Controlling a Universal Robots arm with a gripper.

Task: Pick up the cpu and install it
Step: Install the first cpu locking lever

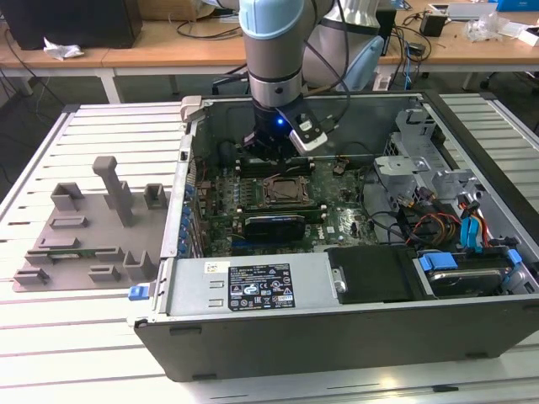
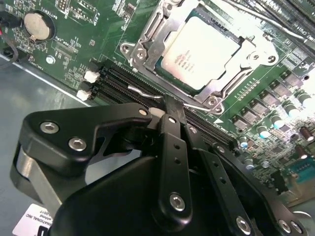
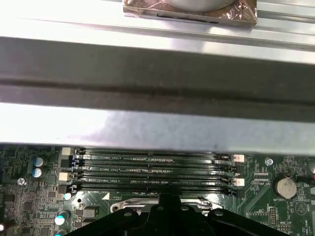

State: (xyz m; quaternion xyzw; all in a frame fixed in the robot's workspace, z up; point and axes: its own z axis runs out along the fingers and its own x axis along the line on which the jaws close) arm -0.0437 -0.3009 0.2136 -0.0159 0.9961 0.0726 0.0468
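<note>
1. The cpu [image 2: 201, 53] sits flat in its socket on the motherboard [image 2: 74, 44], silver top up, metal frame [image 2: 147, 34] around it; in the exterior view the socket [image 1: 283, 190] lies mid-board inside the open computer case [image 1: 337, 337].
2. The gripper [image 1: 274, 151] hangs just above the memory slots [image 2: 123, 81] beside the cpu, not touching it.
3. In the second wrist view the jaws look drawn together with nothing between them, tips over the slots next to the socket.
4. Coin battery [image 2: 36, 25] lies on the board, further from the cpu.
5. Grey moulded tray [image 1: 84, 236] rests on the tabletop [image 1: 50, 337] beside the case, on the exterior view's left.
</note>
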